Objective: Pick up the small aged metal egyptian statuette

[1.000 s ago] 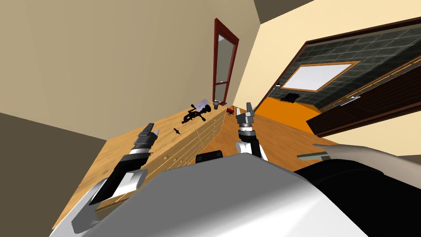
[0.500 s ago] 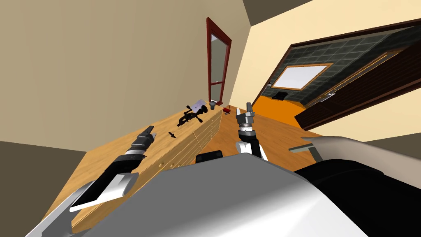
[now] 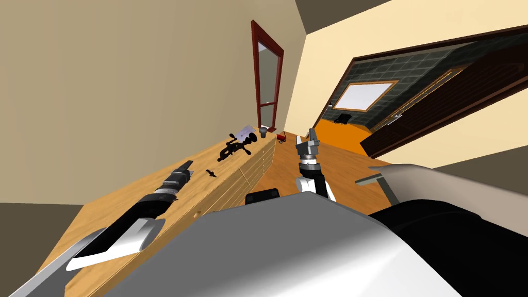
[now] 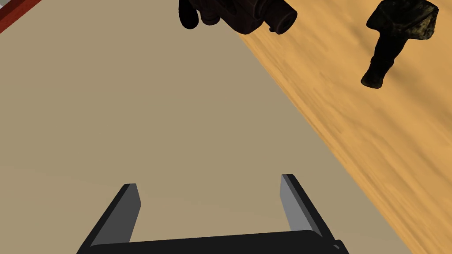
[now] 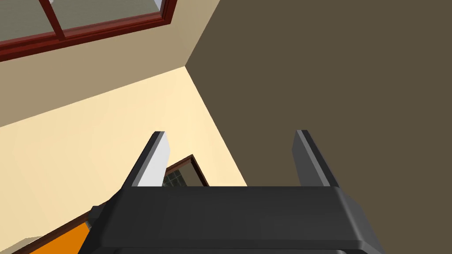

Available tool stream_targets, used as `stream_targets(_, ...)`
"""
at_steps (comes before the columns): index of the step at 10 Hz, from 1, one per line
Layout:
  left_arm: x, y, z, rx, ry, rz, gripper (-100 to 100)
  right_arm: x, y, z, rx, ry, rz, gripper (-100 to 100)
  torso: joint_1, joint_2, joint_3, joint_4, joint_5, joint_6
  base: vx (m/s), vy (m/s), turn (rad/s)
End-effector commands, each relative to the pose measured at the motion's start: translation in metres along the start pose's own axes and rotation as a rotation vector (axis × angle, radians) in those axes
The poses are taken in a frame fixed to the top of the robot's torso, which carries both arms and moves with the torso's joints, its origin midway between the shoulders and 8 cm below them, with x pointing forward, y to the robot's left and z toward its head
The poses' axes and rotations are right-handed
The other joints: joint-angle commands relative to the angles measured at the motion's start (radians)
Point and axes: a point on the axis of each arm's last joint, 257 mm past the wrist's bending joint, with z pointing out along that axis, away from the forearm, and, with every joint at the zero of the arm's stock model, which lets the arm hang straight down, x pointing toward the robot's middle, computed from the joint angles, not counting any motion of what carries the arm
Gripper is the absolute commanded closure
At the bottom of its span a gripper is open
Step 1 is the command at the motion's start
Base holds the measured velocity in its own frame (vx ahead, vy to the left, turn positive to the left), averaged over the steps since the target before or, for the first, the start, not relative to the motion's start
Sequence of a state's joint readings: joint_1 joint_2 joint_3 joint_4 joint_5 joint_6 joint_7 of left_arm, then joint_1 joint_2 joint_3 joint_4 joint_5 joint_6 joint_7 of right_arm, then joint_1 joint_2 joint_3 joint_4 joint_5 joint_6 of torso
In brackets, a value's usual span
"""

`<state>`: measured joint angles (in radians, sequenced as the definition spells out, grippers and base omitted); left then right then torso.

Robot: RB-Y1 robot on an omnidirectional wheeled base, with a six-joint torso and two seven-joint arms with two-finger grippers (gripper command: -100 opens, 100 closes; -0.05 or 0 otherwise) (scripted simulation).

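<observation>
1. Holding the left gripper (image 4: 208,181) spread wide, with nothing between its fingers and just the tan wall (image 4: 132,110) lying beyond the gap.
2. Finding the small dark statuette (image 4: 390,42) on the wooden dresser top (image 4: 388,154), ahead of that gripper but off to one side. Placing it outside the gap, past the lighter grey finger (image 4: 295,203), with no contact.
3. Reading the same from the head view: just beyond the fingertips and toward the robot's right of them, on the drawer-front side of the top.
4. Taking its long axis as running roughly along the line of reach, slightly slanted, with the broad end farther off and the narrow end nearer. Not managing to tell whether it is standing or lying.
5. Noting a larger dark cranked object (image 4: 247,15) farther ahead by the wall, apart from the statuette.
6. Holding the right gripper (image 5: 230,132) open and empty as well, raised off the dresser and farther from the statuette. Judging the left arm the nearer one.
7. Judging the coming move as a sideways shift toward the statuette to bring it into the gap, then closing across its narrow body.
</observation>
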<state>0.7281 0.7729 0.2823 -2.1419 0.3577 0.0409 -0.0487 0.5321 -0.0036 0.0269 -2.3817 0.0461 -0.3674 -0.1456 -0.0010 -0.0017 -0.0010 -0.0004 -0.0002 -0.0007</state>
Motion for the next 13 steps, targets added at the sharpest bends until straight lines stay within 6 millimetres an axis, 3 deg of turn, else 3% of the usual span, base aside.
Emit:
stream_targets(1, -0.006, 0.015, -0.001, -0.063, 0.02, 0.016, -100, 0.0, 0.0, 0.0, 0.0, 0.0, 0.0, 0, 0.0, 0.0, 0.0, 0.0, 0.0, 0.0, 0.027, -0.008, -0.123)
stream_targets(13, -0.023, 0.106, -0.02, -0.455, 0.147, 0.08, -100, 0.0, 0.0, 0.0, 0.0, 0.0, 0.0, 0, 0.0, 0.0, 0.0, 0.0, 0.0, 0.0, 0.023, -0.009, -0.098)
